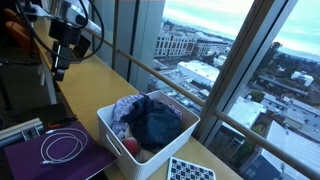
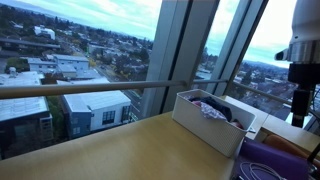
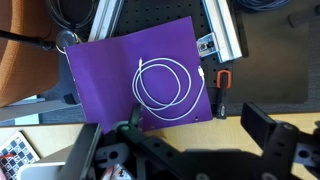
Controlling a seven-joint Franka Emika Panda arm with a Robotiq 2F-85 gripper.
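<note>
Since nothing sits between its fingers, the gripper (image 3: 185,150) hangs empty with its jaws spread wide, well above the table. In the wrist view its dark fingers (image 3: 268,128) frame the lower edge of the picture, well apart from each other. Held this high and pointing down at a tilt, it looks over the whole work area and touches nothing.

Directly below it, the white cable (image 3: 165,85) lies on a purple sheet (image 3: 105,65). It is wound into a loose round coil of a few turns, with one short end trailing toward the sheet's near edge. Coiled like this it stays compact and flat, and my judgement is that the dark purple backing makes the thin white line easy to pick out. The cable is slim and limp (its plug ends are small but visible).

The sheet lies flat, mostly off the tabletop, a little askew, beside a silver rail (image 3: 225,30). A small orange-handled item (image 3: 222,80) lies just off its edge. In an exterior view the same cable (image 1: 62,147) lies near a white bin (image 1: 108,122) heaped with dark and patterned cloth. A checkered board (image 1: 190,170) rests in front of the bin. The bin stands along the tall windows, well apart from the gripper, with the city beyond the glass
</note>
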